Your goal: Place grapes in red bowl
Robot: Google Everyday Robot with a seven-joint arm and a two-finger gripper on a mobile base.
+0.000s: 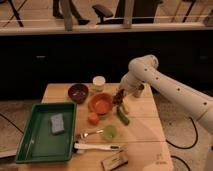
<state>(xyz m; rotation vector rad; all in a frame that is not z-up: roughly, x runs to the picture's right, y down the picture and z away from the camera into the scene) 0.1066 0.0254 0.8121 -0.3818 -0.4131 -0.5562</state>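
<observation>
The grapes (119, 98), a small dark bunch, hang at the tip of my gripper (120, 94), which is shut on them. They are just past the right rim of the red bowl (101, 104), a wide orange-red bowl in the middle of the wooden table. My white arm reaches in from the right and bends down to that spot. The inside of the bowl looks bare.
A dark maroon bowl (78, 92) and a white cup (99, 82) stand behind the red bowl. In front lie a green vegetable (123, 116), an orange item (93, 118), a green cup (109, 131), a fork (89, 134) and a white-handled brush (97, 147). A green tray (35, 145) holding a sponge (57, 123) fills the left.
</observation>
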